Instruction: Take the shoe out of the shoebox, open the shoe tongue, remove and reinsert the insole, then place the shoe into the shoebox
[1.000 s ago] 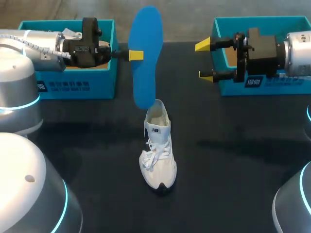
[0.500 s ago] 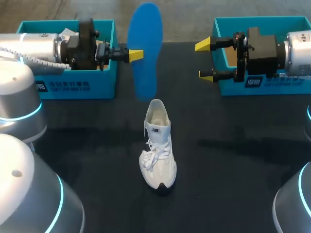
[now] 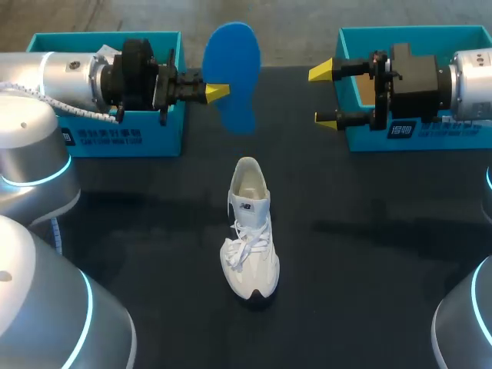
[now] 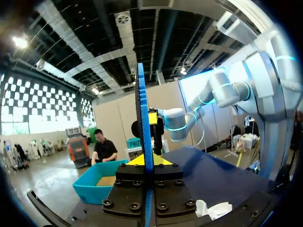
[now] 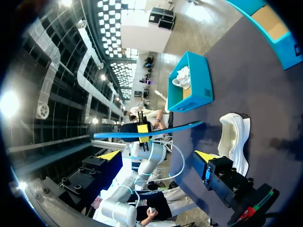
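Dark bench [image 3: 369,254] carries the shoe [image 3: 250,231]; beyond the shoe, the left end effector [image 3: 217,91] grasps the insole [image 3: 234,73] aloft, and the right end effector [image 3: 324,96] is released.

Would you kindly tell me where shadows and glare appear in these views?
Head view: soft shadows lie on the dark table on both sides of the shoe, and there is no glare. Left wrist view: overhead lights flare, while the insole, edge-on in the left pincer, is evenly lit. Right wrist view: strong overhead glare, and a faint shadow on the table beside the shoe.
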Robot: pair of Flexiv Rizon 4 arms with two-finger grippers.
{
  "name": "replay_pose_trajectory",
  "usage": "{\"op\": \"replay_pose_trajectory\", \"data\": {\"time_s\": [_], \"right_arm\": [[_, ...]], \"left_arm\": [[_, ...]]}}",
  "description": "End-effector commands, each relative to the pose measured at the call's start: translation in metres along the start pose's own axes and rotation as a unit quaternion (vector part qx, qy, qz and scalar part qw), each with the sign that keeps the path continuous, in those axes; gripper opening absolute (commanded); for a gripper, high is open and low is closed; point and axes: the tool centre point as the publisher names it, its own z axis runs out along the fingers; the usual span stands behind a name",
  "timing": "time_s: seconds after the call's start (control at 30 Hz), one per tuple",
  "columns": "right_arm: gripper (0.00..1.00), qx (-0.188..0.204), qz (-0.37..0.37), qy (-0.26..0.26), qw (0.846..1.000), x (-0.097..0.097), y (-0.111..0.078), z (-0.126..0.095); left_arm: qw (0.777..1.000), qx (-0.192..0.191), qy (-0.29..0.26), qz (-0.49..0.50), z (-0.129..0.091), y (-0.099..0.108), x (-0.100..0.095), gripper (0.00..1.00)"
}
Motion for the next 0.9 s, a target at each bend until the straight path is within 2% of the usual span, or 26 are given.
{"op": "replay_pose_trajectory", "data": {"time_s": [0.03, 0.1, 0.13, 0.17, 0.23, 0.27, 0.3, 0.37, 0.4, 0.43, 0.53, 0.57, 0.63, 0.67, 0.7, 0.73, 0.8, 0.83, 0.87, 0.9], "right_arm": [[1.0, -0.001, 0.0, 0.0, 1.0, 0.0, 0.001, 0.002], [1.0, -0.001, 0.0, 0.0, 1.0, 0.0, 0.001, 0.002], [1.0, -0.001, 0.0, 0.0, 1.0, 0.0, 0.001, 0.002], [1.0, -0.001, 0.0, 0.0, 1.0, 0.0, 0.001, 0.002], [1.0, -0.001, 0.0, 0.0, 1.0, 0.0, 0.001, 0.002], [1.0, -0.001, 0.0, 0.0, 1.0, 0.0, 0.001, 0.002], [1.0, -0.001, 0.0, 0.0, 1.0, 0.0, 0.001, 0.002], [1.0, -0.001, 0.0, 0.0, 1.0, 0.0, 0.001, 0.002], [1.0, -0.001, 0.0, 0.0, 1.0, 0.0, 0.001, 0.002], [1.0, -0.001, 0.0, 0.0, 1.0, 0.0, 0.001, 0.002], [1.0, -0.001, 0.0, 0.0, 1.0, 0.0, 0.001, 0.002], [1.0, -0.001, 0.0, 0.0, 1.0, 0.0, 0.001, 0.002], [1.0, -0.001, 0.0, 0.0, 1.0, 0.0, 0.001, 0.002], [1.0, -0.001, 0.0, 0.0, 1.0, 0.0, 0.001, 0.002], [1.0, -0.001, 0.0, 0.0, 1.0, 0.0, 0.001, 0.002], [1.0, -0.001, 0.0, 0.0, 1.0, 0.0, 0.001, 0.002], [1.0, -0.001, 0.0, 0.0, 1.0, 0.0, 0.001, 0.002], [1.0, -0.001, 0.0, 0.0, 1.0, 0.0, 0.001, 0.002], [1.0, -0.001, 0.0, 0.0, 1.0, 0.0, 0.001, 0.002], [1.0, -0.001, 0.0, 0.0, 1.0, 0.0, 0.001, 0.002]], "left_arm": [[0.99, 0.007, -0.003, 0.138, 0.003, 0.007, 0.002, 0.0], [0.987, 0.019, -0.013, 0.157, 0.003, 0.009, 0.002, 0.0], [0.978, 0.003, -0.001, 0.207, 0.003, 0.012, 0.001, 0.0], [0.977, 0.005, 0.003, 0.214, 0.003, 0.014, 0.002, 0.0], [0.96, -0.01, 0.016, 0.279, 0.003, 0.017, 0.002, 0.0], [0.959, -0.001, 0.004, 0.282, 0.003, 0.016, 0.002, 0.0], [0.943, -0.01, 0.014, 0.332, 0.004, 0.016, 0.001, 0.0], [0.929, -0.007, 0.013, 0.369, 0.003, 0.017, 0.003, 0.0], [0.916, -0.016, 0.032, 0.398, 0.003, 0.019, 0.003, 0.0], [0.911, -0.011, 0.021, 0.412, 0.003, 0.019, 0.003, 0.0], [0.869, -0.021, 0.031, 0.494, 0.002, 0.02, 0.002, 0.0], [0.863, -0.025, 0.042, 0.504, 0.002, 0.021, 0.001, 0.0], [0.823, -0.035, 0.048, 0.565, 0.002, 0.023, 0.002, 0.0], [0.816, -0.04, 0.052, 0.574, 0.002, 0.024, 0.002, 0.0], [0.793, -0.041, 0.058, 0.605, 0.002, 0.026, 0.002, 0.0], [0.79, -0.042, 0.06, 0.609, 0.001, 0.027, 0.002, 0.0], [0.766, -0.046, 0.06, 0.639, 0.001, 0.028, 0.002, 0.0], [0.764, -0.049, 0.055, 0.64, 0.001, 0.029, 0.002, 0.0], [0.75, -0.048, 0.053, 0.657, 0.002, 0.029, 0.002, 0.0], [0.747, -0.047, 0.052, 0.661, 0.002, 0.029, 0.002, 0.0]]}}
